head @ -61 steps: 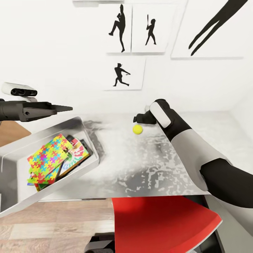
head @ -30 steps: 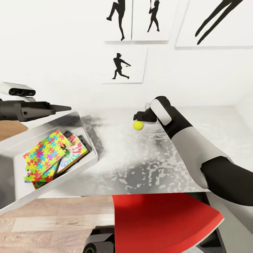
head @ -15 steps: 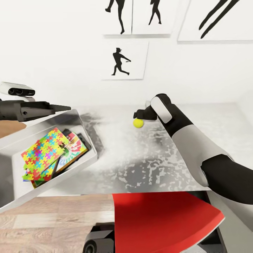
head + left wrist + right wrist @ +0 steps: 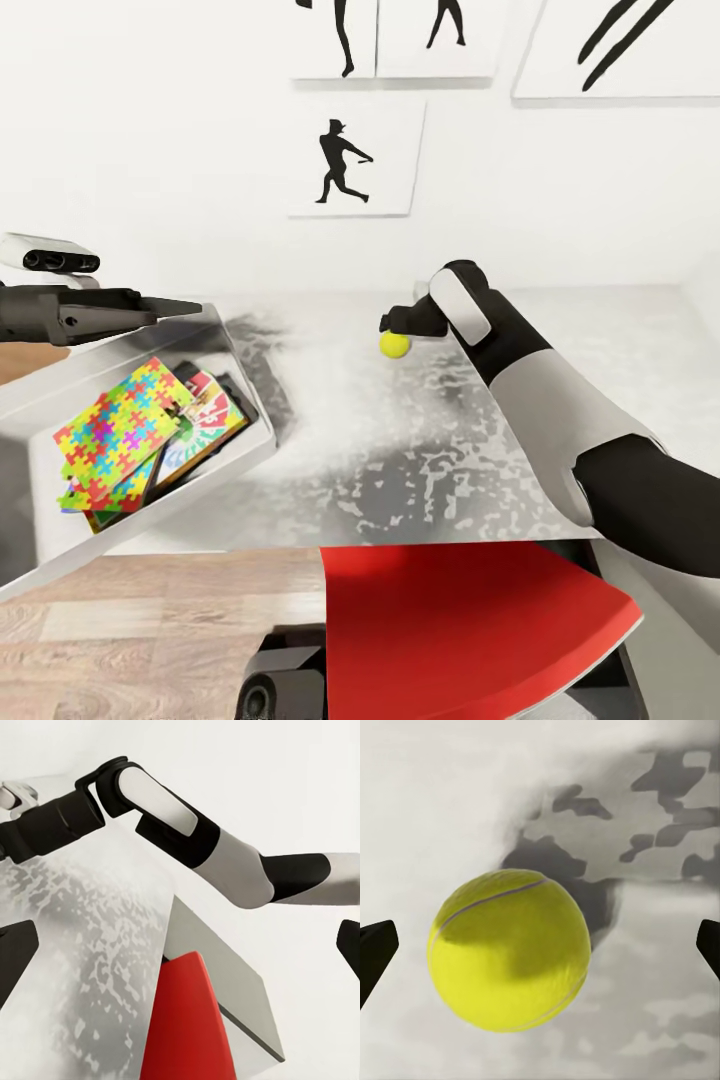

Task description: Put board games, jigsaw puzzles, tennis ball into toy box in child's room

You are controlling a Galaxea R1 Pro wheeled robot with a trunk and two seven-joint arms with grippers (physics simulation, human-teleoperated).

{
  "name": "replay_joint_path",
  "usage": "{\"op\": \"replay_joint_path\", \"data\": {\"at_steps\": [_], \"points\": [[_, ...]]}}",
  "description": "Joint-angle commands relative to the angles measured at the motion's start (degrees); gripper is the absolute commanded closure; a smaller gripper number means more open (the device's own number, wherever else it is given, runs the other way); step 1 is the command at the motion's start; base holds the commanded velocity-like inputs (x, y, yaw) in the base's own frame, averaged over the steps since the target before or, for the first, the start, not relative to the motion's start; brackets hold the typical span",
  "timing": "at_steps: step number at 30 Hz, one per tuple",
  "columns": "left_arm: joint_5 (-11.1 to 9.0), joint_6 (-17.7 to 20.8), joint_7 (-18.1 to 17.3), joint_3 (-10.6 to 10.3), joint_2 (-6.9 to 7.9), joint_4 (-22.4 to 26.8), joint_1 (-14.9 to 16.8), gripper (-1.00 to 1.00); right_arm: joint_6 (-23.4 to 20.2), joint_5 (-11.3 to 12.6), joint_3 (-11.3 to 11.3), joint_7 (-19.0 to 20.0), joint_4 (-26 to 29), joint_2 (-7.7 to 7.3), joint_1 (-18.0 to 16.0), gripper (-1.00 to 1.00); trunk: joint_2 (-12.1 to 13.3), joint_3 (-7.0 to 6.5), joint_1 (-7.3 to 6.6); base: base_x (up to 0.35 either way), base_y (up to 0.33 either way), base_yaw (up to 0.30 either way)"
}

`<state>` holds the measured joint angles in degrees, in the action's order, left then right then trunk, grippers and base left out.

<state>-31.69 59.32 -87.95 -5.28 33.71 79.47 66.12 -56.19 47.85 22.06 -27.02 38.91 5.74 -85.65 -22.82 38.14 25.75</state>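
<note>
Right gripper (image 4: 392, 326) hovering over the ball (image 4: 394, 344), fingers apart.
Ball sitting on the table (image 4: 420, 440), not gripped; puzzles (image 4: 115, 432) and games lying in the box (image 4: 235, 370), left gripper (image 4: 190, 307) spread beside its rim. Ball is what's left.

Your right arm reaches forward, wrist bent down, right gripper (image 4: 540, 949) fingers (image 4: 375, 952) spread wide. Your left gripper (image 4: 180, 945) points sideways, fingers (image 4: 15, 952) apart.
</note>
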Motion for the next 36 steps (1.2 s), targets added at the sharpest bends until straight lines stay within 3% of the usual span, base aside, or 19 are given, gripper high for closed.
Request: {"op": "replay_joint_path", "data": {"at_steps": [1, 10, 36], "points": [[-0.1, 0.6, -0.2, -0.1, 0.07, 0.0, 0.1, -1.0, -0.1, 0.6, 0.2, -0.6, 0.0, -0.02, -0.1, -1.0, -0.1, 0.18, 0.03, 0.0, 0.0, 0.0], [-0.1, 0.6, -0.2, -0.1, 0.12, 0.0, 0.1, -1.0, -0.1, 0.7, 0.2, -0.5, 0.0, -0.02, -0.1, -1.0, -0.1, 0.78, 0.03, 0.0, 0.0, 0.0], [0.0, 0.6, -0.2, -0.1, 0.12, 0.0, 0.1, -1.0, -0.2, 0.8, 0.1, -0.5, -0.2, -0.01, -0.1, -1.0, -0.1, 0.88, 0.03, 0.0, 0.0, 0.0]]}}
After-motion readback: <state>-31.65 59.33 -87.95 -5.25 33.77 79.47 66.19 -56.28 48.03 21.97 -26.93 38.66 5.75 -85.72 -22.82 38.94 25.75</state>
